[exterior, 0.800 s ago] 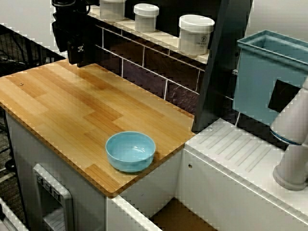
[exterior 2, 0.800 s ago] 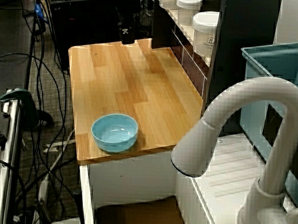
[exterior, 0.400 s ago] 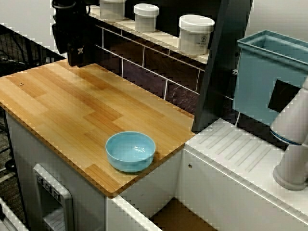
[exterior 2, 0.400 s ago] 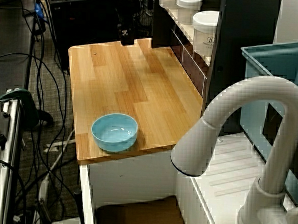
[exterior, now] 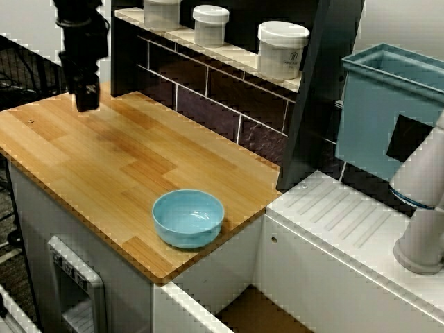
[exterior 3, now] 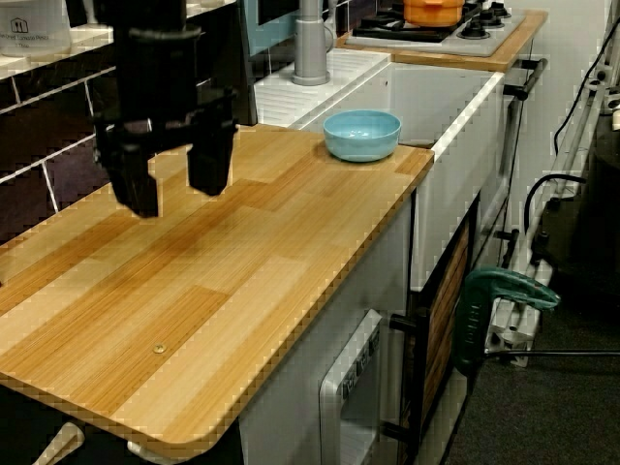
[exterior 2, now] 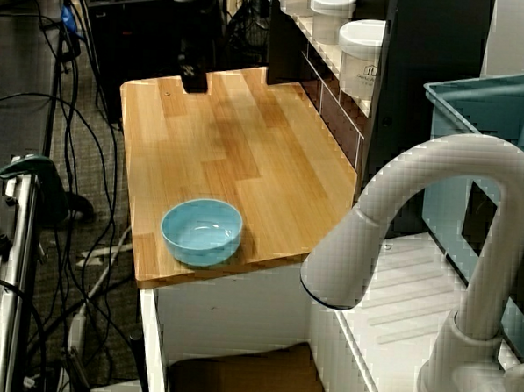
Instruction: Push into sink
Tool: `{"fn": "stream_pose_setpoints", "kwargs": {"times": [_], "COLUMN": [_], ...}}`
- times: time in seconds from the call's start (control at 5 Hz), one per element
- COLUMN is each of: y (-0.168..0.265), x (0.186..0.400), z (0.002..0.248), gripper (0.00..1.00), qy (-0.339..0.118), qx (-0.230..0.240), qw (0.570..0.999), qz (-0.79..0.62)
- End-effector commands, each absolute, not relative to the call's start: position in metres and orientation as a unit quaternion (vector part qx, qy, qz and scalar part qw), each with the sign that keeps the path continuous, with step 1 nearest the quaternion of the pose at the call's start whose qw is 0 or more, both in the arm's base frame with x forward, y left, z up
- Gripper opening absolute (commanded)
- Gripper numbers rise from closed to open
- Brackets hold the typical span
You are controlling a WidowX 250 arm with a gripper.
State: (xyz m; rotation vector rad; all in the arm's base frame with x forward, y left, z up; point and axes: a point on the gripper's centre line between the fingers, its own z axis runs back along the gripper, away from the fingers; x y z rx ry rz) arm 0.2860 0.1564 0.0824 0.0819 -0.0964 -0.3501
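A light blue bowl (exterior: 189, 218) stands empty on the wooden counter (exterior: 104, 159), close to the edge that borders the sink (exterior: 260, 312). The bowl also shows in the other views (exterior 2: 202, 232) (exterior 3: 361, 134). The sink is a white basin with a brownish floor (exterior 2: 244, 379), just past the counter's end (exterior 3: 463, 107). My black gripper (exterior 3: 174, 184) (exterior: 87, 103) hangs over the far end of the counter, well away from the bowl (exterior 2: 194, 80). Its two fingers (exterior 3: 139, 189) stand apart with nothing between them.
A white faucet (exterior 2: 452, 259) arches over the sink beside the ribbed drainboard (exterior: 347, 215). A teal bin (exterior: 388, 111) stands behind it. White jars (exterior: 282, 48) line the shelf along the tiled back wall. A stove with an orange pot (exterior 3: 436, 10) lies beyond the sink.
My gripper has moved away from the back wall, across the far end of the counter toward its front edge. The bowl has not moved.
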Motion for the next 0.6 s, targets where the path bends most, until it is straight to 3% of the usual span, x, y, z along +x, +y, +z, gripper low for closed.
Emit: {"fn": "stream_pose_setpoints", "kwargs": {"times": [0.0,0.2,0.4], "y": [0.139,0.125,0.115], "x": [0.264,0.260,0.257], "z": [0.080,0.070,0.068], "gripper": [1.00,1.00,1.00], "qy": [-0.063,-0.078,-0.093], "qx": [0.104,0.146,0.151], "qw": [0.983,0.982,0.978], "qz": [-0.137,-0.087,-0.111]}}
